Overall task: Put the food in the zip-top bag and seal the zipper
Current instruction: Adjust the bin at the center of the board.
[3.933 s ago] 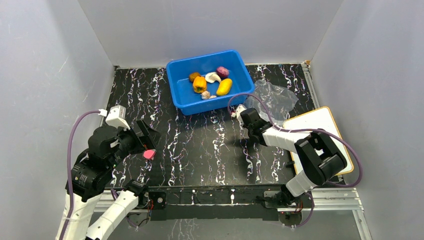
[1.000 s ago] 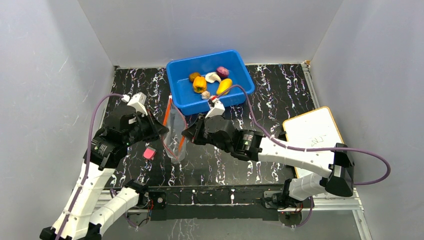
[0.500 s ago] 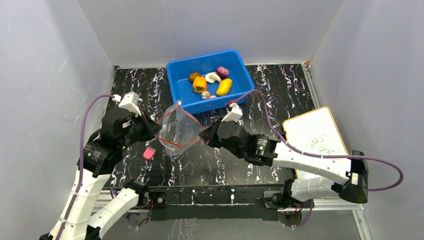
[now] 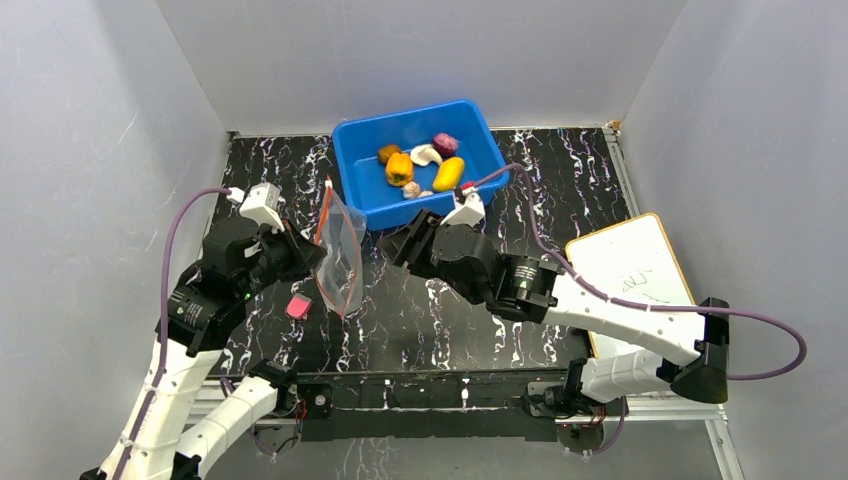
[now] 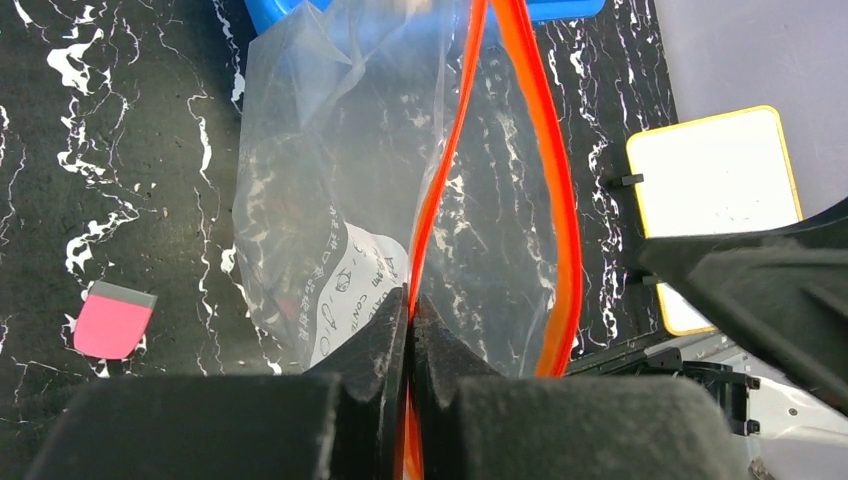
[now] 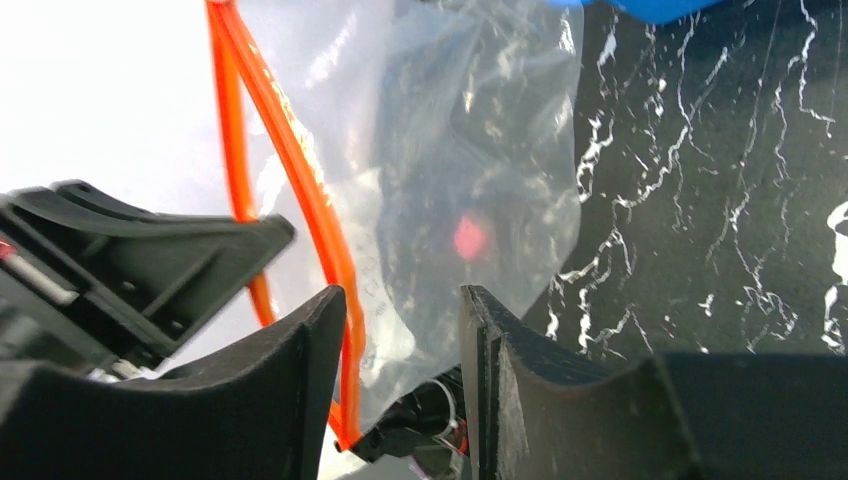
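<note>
Shows left tool (image 5: 410, 300) clenched on the thin red-orange zipper (image 5: 452, 160), clear crinkly zip-top bag (image 4: 342, 255) hanging narrow, no longer stretched wide as a half-second earlier; right tool (image 6: 402, 292) released, fingers parted, clear of it; rounded toy food (image 4: 399, 168) in the blue bin (image 4: 352, 185).

Small print on the zip-top bag (image 5: 345, 290) is too blurred to read.

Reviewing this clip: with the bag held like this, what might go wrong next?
1. The zip-top bag hangs from the left gripper by one pinch on the zipper; it may slip or twist.
2. The right gripper is open, gripping nothing, so the mouth is narrow and the food, all in the blue bin, may miss it.
</note>
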Robot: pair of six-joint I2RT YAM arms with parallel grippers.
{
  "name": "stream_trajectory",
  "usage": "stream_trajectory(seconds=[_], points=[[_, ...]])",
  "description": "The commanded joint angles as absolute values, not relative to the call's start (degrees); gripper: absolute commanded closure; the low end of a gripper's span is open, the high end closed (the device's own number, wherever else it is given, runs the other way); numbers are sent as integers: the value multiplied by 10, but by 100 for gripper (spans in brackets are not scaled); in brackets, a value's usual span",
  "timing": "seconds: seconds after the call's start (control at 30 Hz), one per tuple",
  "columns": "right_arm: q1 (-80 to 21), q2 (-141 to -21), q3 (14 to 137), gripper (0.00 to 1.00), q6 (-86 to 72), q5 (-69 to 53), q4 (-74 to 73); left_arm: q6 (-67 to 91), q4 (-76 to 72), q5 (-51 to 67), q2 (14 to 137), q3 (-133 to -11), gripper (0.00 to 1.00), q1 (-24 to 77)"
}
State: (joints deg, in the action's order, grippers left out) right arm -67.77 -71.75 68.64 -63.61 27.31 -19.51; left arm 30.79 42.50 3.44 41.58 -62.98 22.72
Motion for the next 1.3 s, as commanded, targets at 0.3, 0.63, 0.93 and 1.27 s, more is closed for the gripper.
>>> stream_trajectory(seconds=[0.3, 0.63, 0.93, 1.27], points=[[-554, -766, 727, 52, -705, 359, -187, 273, 455, -32, 400, -691, 100, 226], [-458, -894, 757, 48, -806, 307, -184, 230, 461, -3, 386, -715, 100, 226], [-422, -1040, 859, 47, -903, 265, -270, 237, 453, 5, 351, -687, 100, 226], [-406, -1121, 925, 49, -899, 249, -323, 230, 470, -3, 351, -689, 100, 226]])
